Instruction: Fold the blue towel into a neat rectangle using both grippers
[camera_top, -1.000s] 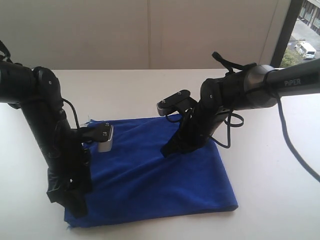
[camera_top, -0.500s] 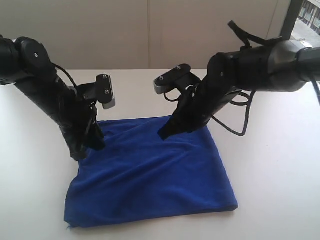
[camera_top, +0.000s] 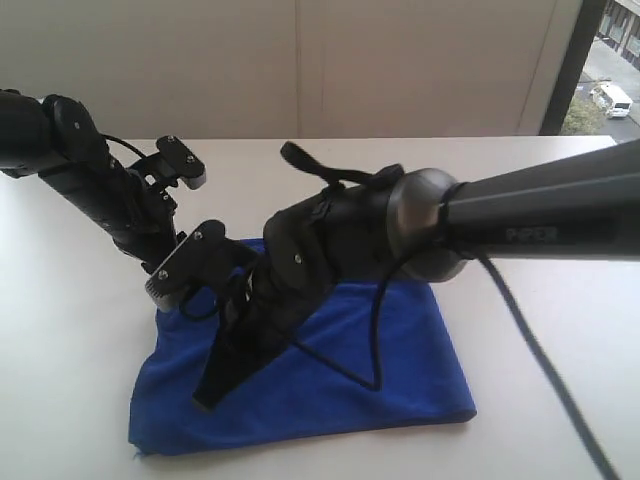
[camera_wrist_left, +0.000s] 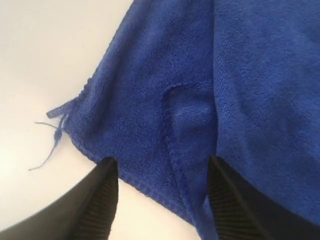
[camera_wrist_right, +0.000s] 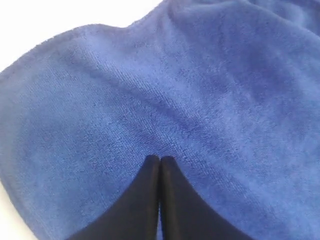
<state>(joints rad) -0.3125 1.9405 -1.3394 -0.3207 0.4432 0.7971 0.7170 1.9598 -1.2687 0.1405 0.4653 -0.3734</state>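
Shows the right gripper (camera_top: 204, 402) swung across the middle since half a second ago, off the back edge of the blue towel (camera_top: 400, 350) and down over its front left part; shows the left arm (camera_top: 90, 180) drawn back toward the cloth's far left corner; keeps the same towel outline as before. Finds the towel flat on the white table (camera_top: 540, 330), toward the front of the exterior view, roughly four-sided, near edge slightly bowed. Holds the right gripper clenched, black tips pressed together with no gap and nothing between them, pointing down at the fuzzy cloth; cannot tell whether touching. Leaves the left gripper (camera_wrist_left: 160, 167) released, ribbed black fingers (camera_wrist_left: 102, 200) well apart, straddling a raised hem fold (camera_wrist_left: 172, 130) near the corner, gripping nothing, with a frayed thread (camera_wrist_left: 52, 135) trailing from that corner onto bare table.
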